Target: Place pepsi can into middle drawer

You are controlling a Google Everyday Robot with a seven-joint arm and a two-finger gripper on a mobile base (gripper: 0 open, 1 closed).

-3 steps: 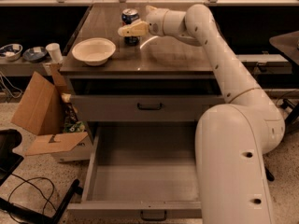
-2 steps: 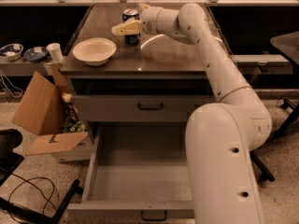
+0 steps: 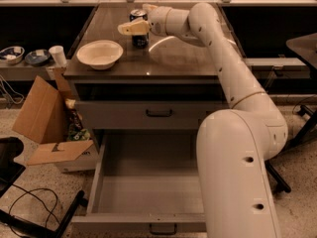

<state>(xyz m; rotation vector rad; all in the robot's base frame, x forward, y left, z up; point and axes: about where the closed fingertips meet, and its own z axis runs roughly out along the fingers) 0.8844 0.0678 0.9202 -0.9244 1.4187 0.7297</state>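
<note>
The pepsi can [image 3: 139,34], dark blue with a silver top, stands upright on the brown cabinet top [image 3: 178,58] toward its back. My gripper [image 3: 138,19] reaches in from the right at the can's height, open. One cream finger [image 3: 130,29] lies across the can's front left and the other finger [image 3: 147,7] is behind it. The can rests on the top, not lifted. The middle drawer [image 3: 124,224] is pulled far out at the bottom, with bare grey inside and its dark handle on the front.
A cream bowl [image 3: 99,53] sits left of the can. The upper drawer front [image 3: 114,115] is shut. An open cardboard box [image 3: 44,118] stands left of the cabinet, a white cup [image 3: 58,56] behind it. My arm's white body [image 3: 237,177] stands to the right of the open drawer.
My gripper has slid a little to the left along the can, so the near finger now reaches past the can's left side. The can and the bowl have not moved.
</note>
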